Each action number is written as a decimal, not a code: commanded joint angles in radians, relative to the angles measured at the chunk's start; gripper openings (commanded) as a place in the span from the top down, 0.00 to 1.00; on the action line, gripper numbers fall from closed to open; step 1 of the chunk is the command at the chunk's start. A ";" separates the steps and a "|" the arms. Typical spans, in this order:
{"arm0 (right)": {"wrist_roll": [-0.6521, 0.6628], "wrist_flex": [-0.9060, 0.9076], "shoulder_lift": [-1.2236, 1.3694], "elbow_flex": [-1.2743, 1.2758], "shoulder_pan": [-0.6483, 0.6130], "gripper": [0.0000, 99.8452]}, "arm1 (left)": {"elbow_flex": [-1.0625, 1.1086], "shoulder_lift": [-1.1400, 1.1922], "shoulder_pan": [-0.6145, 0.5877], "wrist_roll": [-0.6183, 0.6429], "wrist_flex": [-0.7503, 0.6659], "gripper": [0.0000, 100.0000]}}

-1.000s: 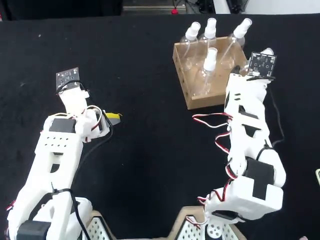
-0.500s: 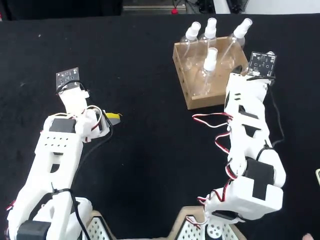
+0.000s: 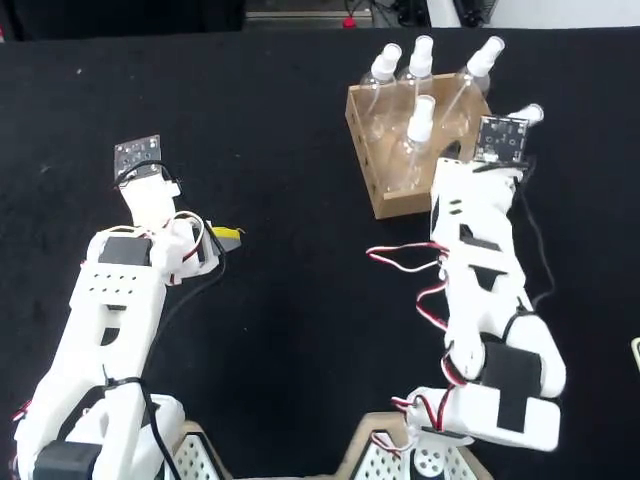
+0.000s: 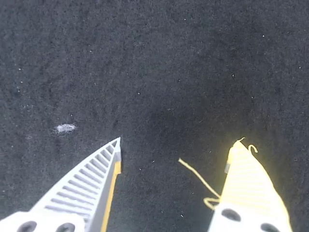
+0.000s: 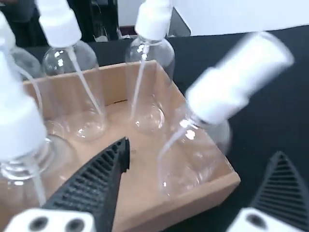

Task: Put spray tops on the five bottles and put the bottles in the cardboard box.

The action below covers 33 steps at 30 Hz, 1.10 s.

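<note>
The cardboard box (image 3: 385, 200) stands at the back right, with several clear bottles with white spray tops (image 3: 422, 116) upright in it. In the right wrist view another capped bottle (image 5: 193, 154) leans at the box's (image 5: 145, 212) near corner, tilted outward between the black fingers (image 5: 104, 169). My right gripper (image 5: 200, 150) is open around it, with gaps on both sides. From above, this bottle's white top (image 3: 530, 113) sticks out beside the right arm's wrist board (image 3: 500, 140). My left gripper (image 4: 178, 145) is open over bare black table, holding nothing; it rests at the left (image 3: 215, 243).
The black table (image 3: 300, 300) spreads between the two arms. Red and white cables (image 3: 410, 255) loop off the right arm just in front of the box. A bit of lint (image 4: 65, 128) lies on the cloth near the left gripper.
The right arm has swung left toward the box. The leaning bottle's top now shows farther out from the wrist board. The left arm has not moved.
</note>
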 commanded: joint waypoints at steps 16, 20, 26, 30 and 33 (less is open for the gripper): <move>-0.026 0.046 -0.524 0.375 0.098 0.87 | -0.004 -0.012 0.002 -0.008 -0.017 0.72; -0.021 0.158 -0.657 0.409 0.097 0.94 | -0.013 -0.012 0.001 -0.002 -0.021 0.81; -0.020 0.431 -0.835 0.455 0.097 0.90 | -0.010 -0.014 -0.005 -0.008 -0.077 0.86; -0.018 0.624 -0.995 0.493 0.091 0.92 | -0.012 -0.104 -0.008 -0.009 -0.077 0.96; -0.018 0.655 -1.124 0.561 0.097 0.91 | 0.035 -0.199 -0.001 -0.040 -0.086 0.97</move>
